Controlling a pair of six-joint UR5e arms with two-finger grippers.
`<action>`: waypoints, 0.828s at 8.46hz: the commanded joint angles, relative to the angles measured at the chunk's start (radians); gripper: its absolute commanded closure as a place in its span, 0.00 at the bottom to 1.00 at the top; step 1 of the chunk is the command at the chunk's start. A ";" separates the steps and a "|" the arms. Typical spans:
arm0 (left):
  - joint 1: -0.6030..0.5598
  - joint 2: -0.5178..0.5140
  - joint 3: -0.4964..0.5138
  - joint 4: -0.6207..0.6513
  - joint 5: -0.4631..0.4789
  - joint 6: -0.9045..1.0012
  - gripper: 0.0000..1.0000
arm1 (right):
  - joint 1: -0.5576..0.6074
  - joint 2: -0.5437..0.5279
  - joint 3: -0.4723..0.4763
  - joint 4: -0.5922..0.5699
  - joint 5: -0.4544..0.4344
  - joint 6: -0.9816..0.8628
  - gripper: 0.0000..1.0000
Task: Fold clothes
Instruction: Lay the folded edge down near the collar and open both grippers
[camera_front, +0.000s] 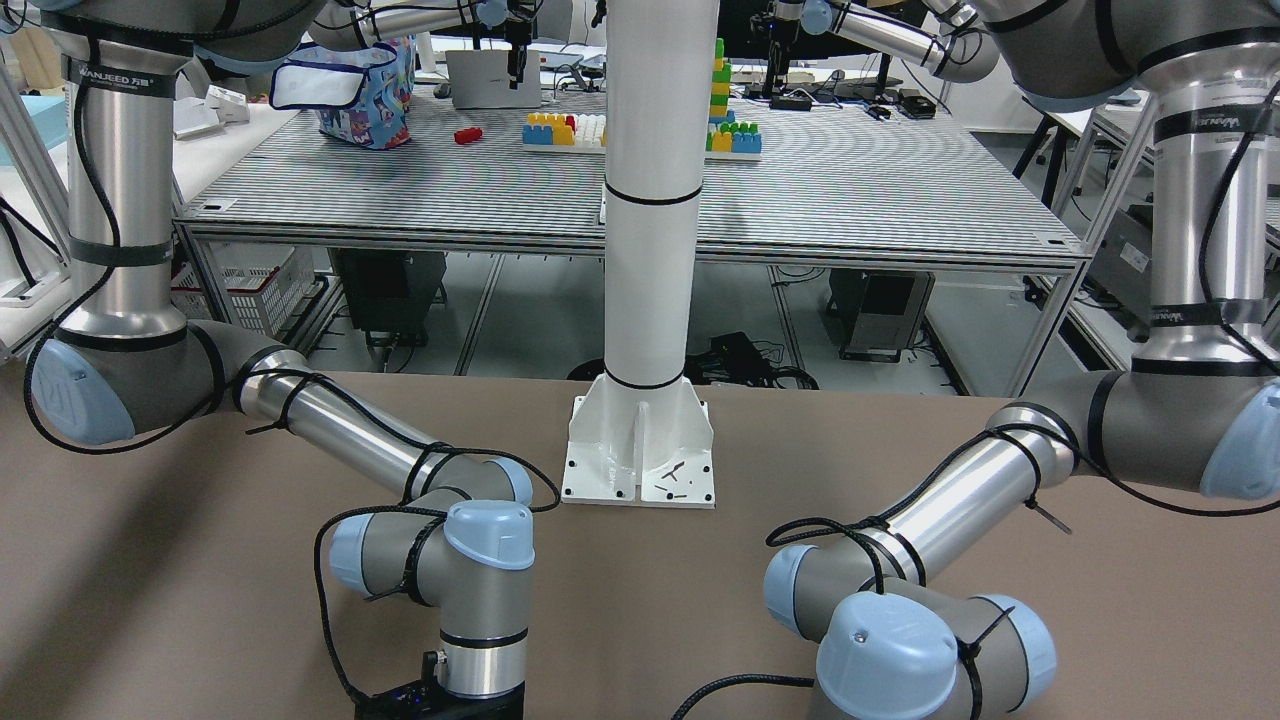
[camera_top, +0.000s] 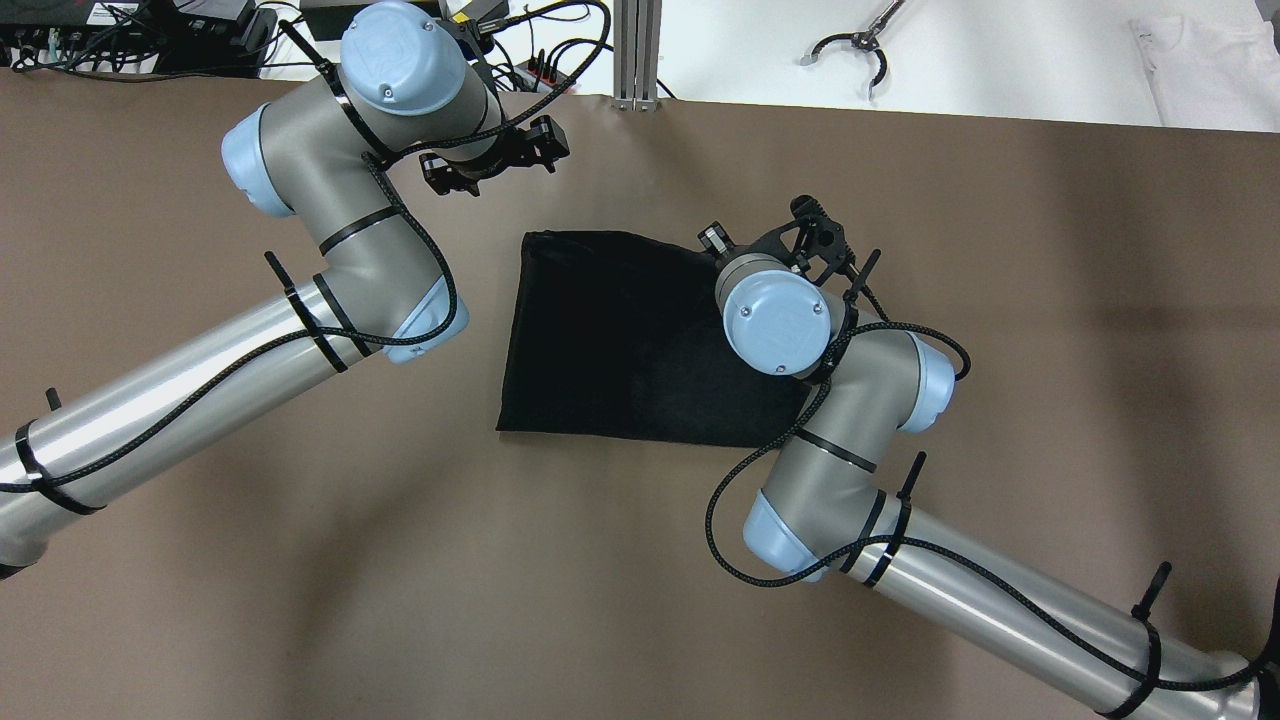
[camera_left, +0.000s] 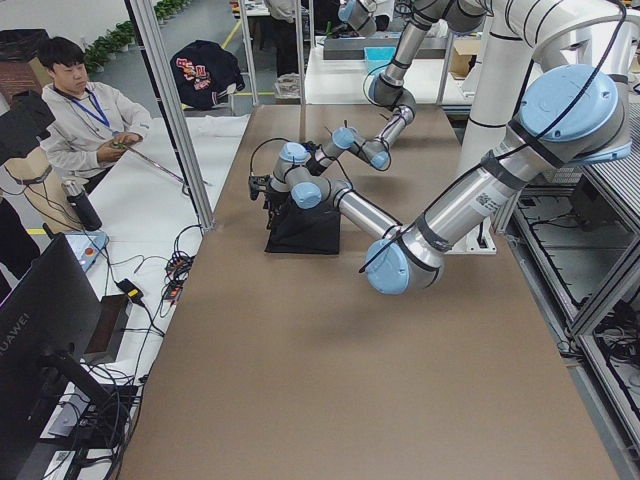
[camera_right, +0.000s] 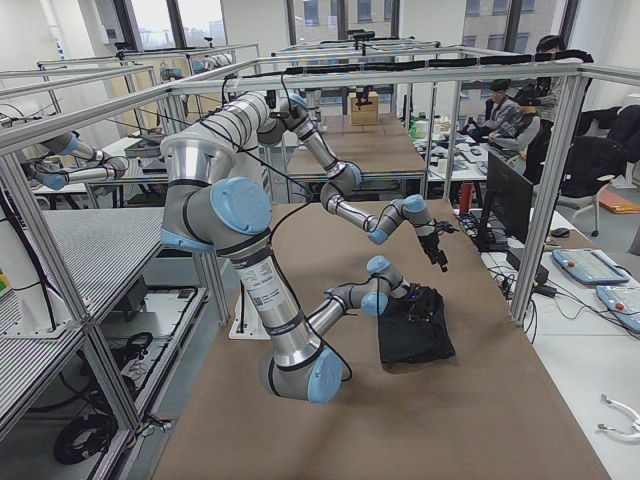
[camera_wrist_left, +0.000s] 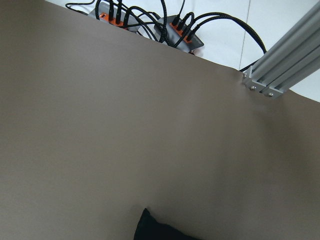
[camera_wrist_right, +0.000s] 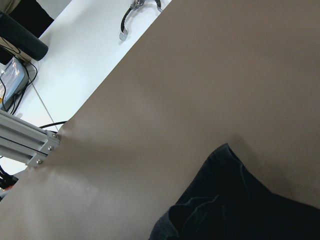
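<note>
clothes (camera_top: 610, 340) lie on the table (camera_top: 300, 560) — left jaws, right jaws: spread or pressed, cannot tell.

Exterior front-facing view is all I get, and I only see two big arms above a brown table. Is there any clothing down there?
Observer: Yes. The overhead view shows one black garment lying flat on the table, between the two arms.
Operator: Is either claw holding it?
Observer: The left gripper hangs beyond the garment's far left corner, apart from the cloth.
Operator: And the other one?
Observer: The right gripper is at the garment's far right corner, but its wrist hides the fingers, so I cannot tell whether it grips.
</note>
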 joint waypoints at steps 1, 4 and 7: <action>0.000 0.044 -0.054 0.001 0.001 -0.002 0.00 | 0.069 0.053 -0.174 0.054 -0.005 -0.008 1.00; 0.001 0.112 -0.145 0.004 0.000 0.000 0.00 | 0.088 0.083 -0.270 0.085 -0.038 -0.112 0.49; 0.000 0.126 -0.168 0.006 -0.014 0.006 0.00 | 0.086 0.083 -0.229 0.085 -0.021 -0.381 0.06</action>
